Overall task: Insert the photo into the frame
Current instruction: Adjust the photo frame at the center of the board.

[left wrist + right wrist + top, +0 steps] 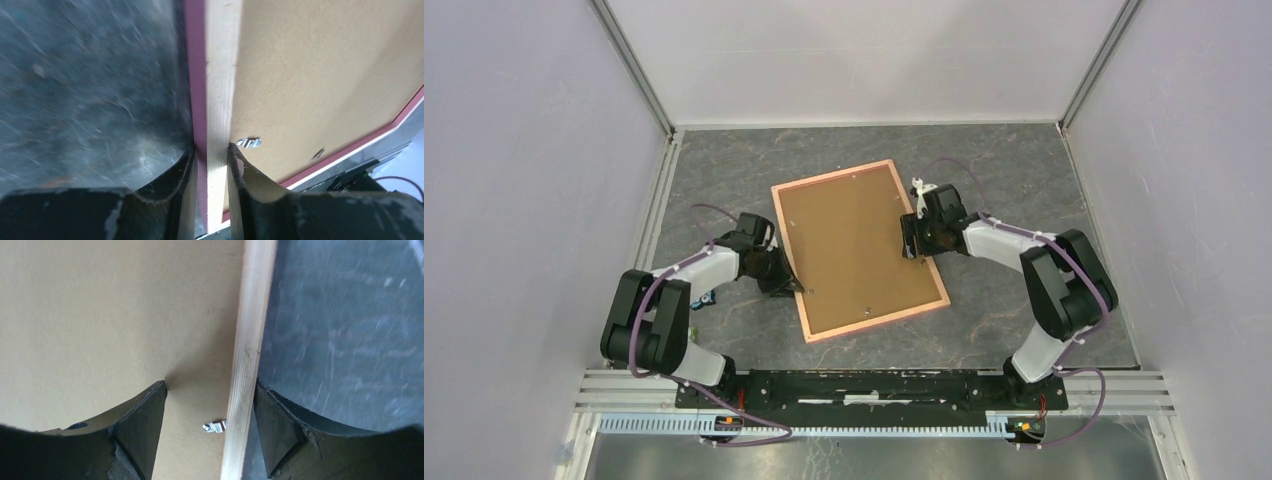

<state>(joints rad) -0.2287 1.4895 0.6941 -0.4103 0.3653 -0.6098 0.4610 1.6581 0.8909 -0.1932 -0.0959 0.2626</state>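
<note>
The frame [879, 320], salmon-pink with a thin border, lies back-up and slanted on the table's middle, with a brown backing board [856, 245] filling it. The photo is hidden. My left gripper [792, 286] is at the frame's left edge. In the left wrist view that gripper [211, 150] is shut on the frame's pale wooden rail [220, 90], one finger on each side. My right gripper [911, 240] is over the frame's right edge. In the right wrist view it [210, 386] stands open astride the rail [252, 325], with one finger over the board [110, 315].
Small metal tabs [248, 143] [215, 426] stick out from the rail over the board. The dark marbled table [1024, 170] is walled in white at the back and sides. A metal rail [874, 385] carries both arm bases at the near edge.
</note>
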